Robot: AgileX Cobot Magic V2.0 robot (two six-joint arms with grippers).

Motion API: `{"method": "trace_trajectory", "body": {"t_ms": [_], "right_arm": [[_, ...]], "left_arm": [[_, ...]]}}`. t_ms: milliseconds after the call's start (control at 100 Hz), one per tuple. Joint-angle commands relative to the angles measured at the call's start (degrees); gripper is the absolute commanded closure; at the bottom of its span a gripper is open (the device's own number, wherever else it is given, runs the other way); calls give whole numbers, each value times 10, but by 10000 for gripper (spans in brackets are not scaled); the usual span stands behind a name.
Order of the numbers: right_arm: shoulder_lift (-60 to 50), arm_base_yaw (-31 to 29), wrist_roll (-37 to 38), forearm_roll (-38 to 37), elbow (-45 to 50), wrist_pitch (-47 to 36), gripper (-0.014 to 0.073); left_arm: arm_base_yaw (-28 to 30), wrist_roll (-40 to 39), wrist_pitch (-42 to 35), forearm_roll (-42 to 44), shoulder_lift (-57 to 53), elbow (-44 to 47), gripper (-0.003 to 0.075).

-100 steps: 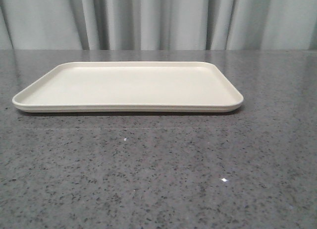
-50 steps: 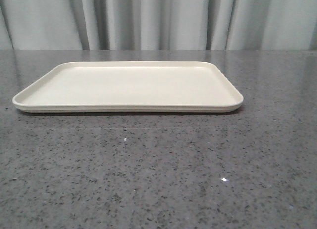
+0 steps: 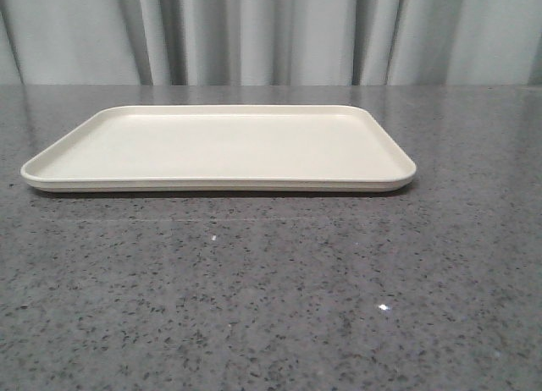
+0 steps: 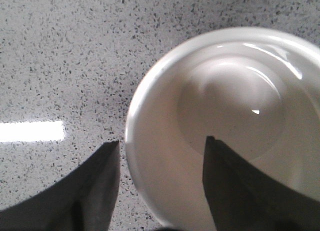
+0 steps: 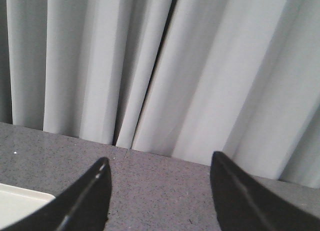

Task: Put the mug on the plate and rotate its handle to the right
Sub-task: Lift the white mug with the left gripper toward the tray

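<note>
Left wrist view: the mug [image 4: 225,126], seen from above, stands on the speckled table [image 4: 65,56]; its wall is straddled by the parted left gripper [image 4: 160,151], one finger inside. Nothing is seen inside it. The plate [image 3: 220,145] lies bare. The right gripper [image 5: 160,176] is spread before curtains [image 5: 160,66].

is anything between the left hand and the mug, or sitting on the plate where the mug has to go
Nothing visible. The left hand is open right at the mug, one finger outside the rim and the other over the opening, nothing between. In the front view the plate shows a bare surface. The mug is out of that view, so the path between cannot be checked.
</note>
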Motion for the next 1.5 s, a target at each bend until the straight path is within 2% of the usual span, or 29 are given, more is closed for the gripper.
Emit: {"method": "trace_trajectory", "body": {"t_ms": [0, 80, 220, 520, 1140, 1490], "right_arm": [[3, 0, -3, -11, -17, -41, 155], [3, 0, -3, -11, -17, -40, 155], [3, 0, -3, -11, -17, -40, 155], [3, 0, -3, -11, -17, -38, 155], [3, 0, -3, -11, -17, -37, 155], [3, 0, -3, -12, -17, -37, 155]], "left_arm": [[-5, 0, -10, 12, -6, -13, 344], [-5, 0, -13, 12, -6, -13, 359], [-5, 0, -15, 12, -6, -13, 450], [-5, 1, -33, 13, -6, -13, 740], [-5, 14, -59, -15, -28, -19, 739], [-5, 45, -35, -67, -45, -122, 740]]}}
